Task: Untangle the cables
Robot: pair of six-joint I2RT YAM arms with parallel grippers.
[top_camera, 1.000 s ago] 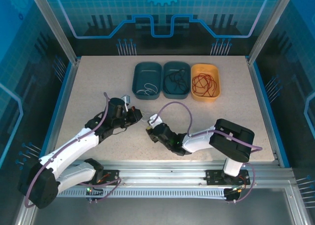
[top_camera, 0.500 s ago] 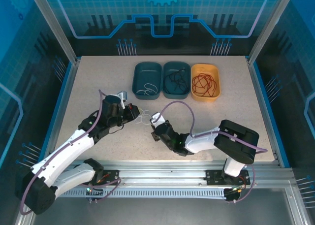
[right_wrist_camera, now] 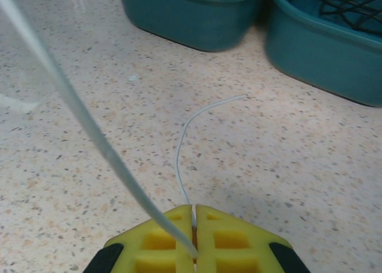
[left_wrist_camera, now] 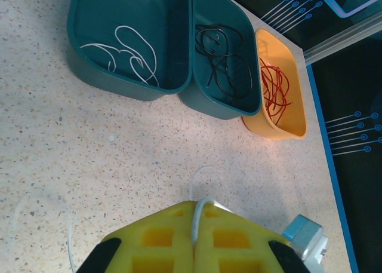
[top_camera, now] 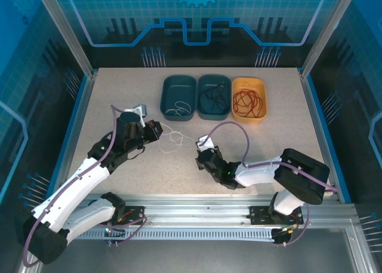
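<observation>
Between the left gripper (left_wrist_camera: 194,213) pads a white cable (left_wrist_camera: 203,199) is sitting pinched, jaws pressed together on it; right gripper (right_wrist_camera: 194,213) is likewise clamping the white cable, jaws closed on it, short tail curling out onto the table (right_wrist_camera: 286,159); cable is spanning the gap between both grippers, over mid-table; behind, a white coil (left_wrist_camera: 128,49) is lying in the left teal bin (left_wrist_camera: 119,85), black cable (left_wrist_camera: 224,64) in the middle teal bin (left_wrist_camera: 215,106), red cable (left_wrist_camera: 276,88) in the orange bin (left_wrist_camera: 268,126); can't tell whether coil and held cable are joined.
</observation>
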